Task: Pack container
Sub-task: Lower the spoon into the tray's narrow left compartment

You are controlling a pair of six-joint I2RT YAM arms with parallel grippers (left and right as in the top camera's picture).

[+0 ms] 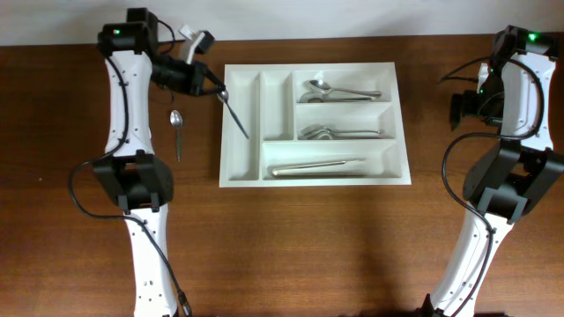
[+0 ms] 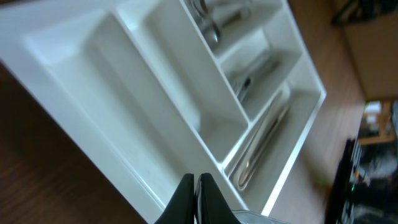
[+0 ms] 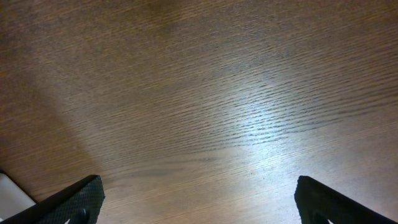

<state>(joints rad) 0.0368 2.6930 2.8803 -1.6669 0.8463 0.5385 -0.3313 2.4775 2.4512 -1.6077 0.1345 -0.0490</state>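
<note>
tray (image 1: 315,180): 1, five compartments | spoon (image 1: 176,119) on worktop (image 1: 308,251): 1 | left jaws together | right jaws apart

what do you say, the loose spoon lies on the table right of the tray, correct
Not quite. The spoon lies on the table left of the tray, not right of it; the overhead view shows this.

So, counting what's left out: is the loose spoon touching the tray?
Apart. The overhead view shows the loose spoon lying left of the tray, with bare table between them.
</note>
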